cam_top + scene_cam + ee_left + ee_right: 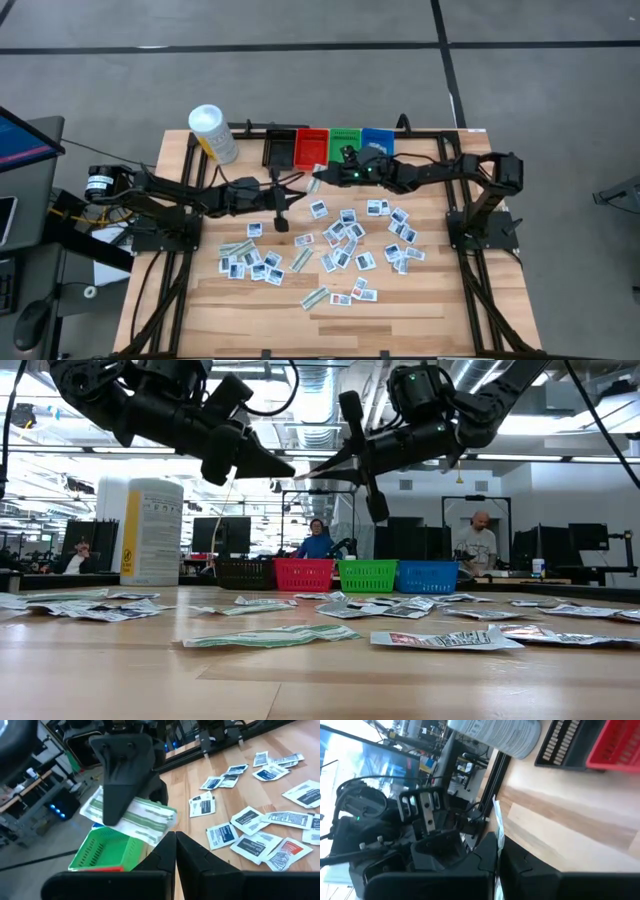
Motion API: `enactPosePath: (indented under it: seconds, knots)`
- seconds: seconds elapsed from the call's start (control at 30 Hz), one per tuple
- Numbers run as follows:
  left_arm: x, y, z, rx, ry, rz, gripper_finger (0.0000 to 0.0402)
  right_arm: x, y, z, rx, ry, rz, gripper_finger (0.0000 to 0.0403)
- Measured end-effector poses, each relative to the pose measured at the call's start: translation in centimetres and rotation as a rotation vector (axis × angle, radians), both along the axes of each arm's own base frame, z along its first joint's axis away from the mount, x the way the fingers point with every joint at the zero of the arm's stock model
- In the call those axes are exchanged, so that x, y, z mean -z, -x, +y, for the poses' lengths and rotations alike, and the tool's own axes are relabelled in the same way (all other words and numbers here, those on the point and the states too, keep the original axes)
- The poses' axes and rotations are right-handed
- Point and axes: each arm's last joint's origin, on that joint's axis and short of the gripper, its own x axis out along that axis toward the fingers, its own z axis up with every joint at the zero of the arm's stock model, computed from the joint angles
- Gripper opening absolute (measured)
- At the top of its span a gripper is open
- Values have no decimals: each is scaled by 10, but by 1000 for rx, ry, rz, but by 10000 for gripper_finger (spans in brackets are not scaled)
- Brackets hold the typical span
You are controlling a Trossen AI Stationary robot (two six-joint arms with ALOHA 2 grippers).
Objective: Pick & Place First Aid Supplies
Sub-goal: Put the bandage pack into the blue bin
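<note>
On the near half of the wooden table (400, 305), dozens of small flat white packets (345, 240) lie scattered, most of them from the centre out toward three o'clock, with a smaller cluster at about eight o'clock. A few long pale-green strips (270, 637) lie among them, one flat at the near edge.

Above the middle of the table the two dark arms meet, tip to tip. The right gripper (318, 176), reaching in from three o'clock, has its fingers pressed together on a pale-green striped packet (131, 817), held in the air clear of the tabletop. The left gripper (282, 192), reaching in from nine o'clock, has its fingers closed with nothing between them, its tips just beside the held packet.

Beyond them, along the far edge at twelve o'clock, four small bins stand in a row: black bin (279, 150), red bin (311, 148), green bin (345, 141) and blue bin (377, 141). At eleven o'clock stands a white-capped white bottle (213, 133).

Farther off, past the table, people sit at desks in the room.
</note>
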Motion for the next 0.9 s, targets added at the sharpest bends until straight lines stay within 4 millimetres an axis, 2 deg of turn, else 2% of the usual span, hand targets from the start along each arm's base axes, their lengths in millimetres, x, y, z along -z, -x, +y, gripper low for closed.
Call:
enactPosePath:
  seconds: [0.13,0.27,0.5,0.67,0.8,0.9]
  knots:
    - [4,1,3,-73,74,14,12,-2,4,-9,15,35,4,1]
    - [14,7,6,-177,281,1,12,-11,13,-20,23,96,28,1]
    - [35,22,9,-302,577,-33,12,-33,49,-40,47,240,192,1]
    - [35,22,9,-320,608,-59,12,-42,87,-56,66,315,385,1]
    - [30,21,11,-343,594,-126,12,-37,116,-69,103,305,569,1]
    - [26,20,12,-347,582,-175,12,-31,129,-78,150,271,671,2]
